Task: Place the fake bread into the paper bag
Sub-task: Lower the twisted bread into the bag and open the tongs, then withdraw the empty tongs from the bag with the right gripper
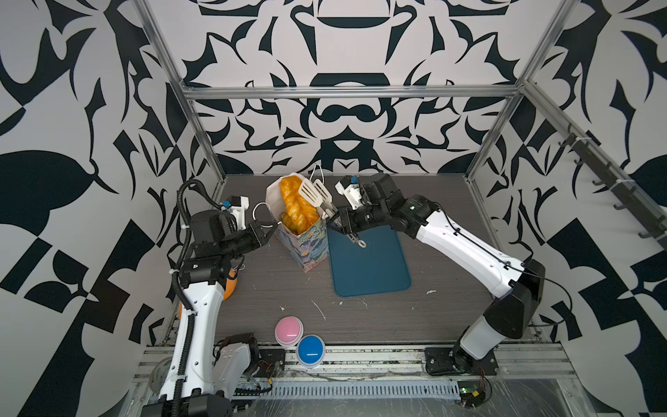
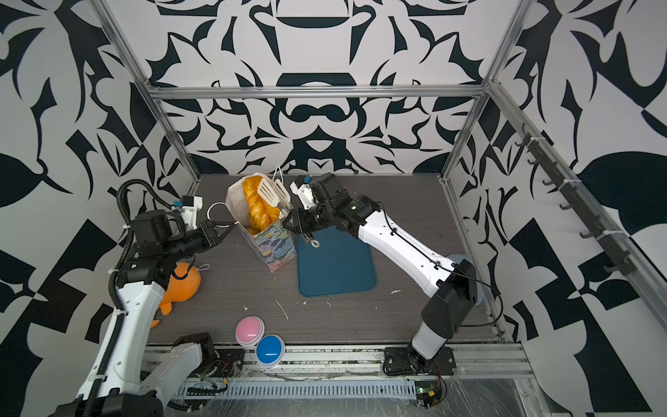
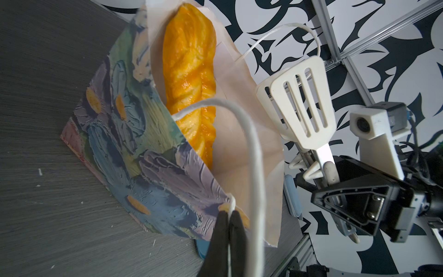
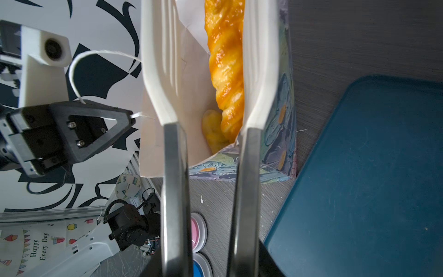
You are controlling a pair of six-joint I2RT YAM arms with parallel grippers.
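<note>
Left gripper (image 3: pixel 227 217) pinching handle (image 3: pixel 254 148), right gripper (image 1: pixel 341 221) clamping tongs (image 3: pixel 304 100), paper bag (image 3: pixel 134 134) half-hiding bread (image 3: pixel 189 72)

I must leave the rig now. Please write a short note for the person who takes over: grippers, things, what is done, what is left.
Left gripper: shut on the cord handle of the paper bag, at the rim.
Right gripper: holds the white tongs, blades apart at the bag mouth.
Done: the braided loaf stands in the bag, top sticking out; a smaller pastry lies beneath it.
Left: no other pastry shows outside the bag; probably only withdraw the tongs.
</note>
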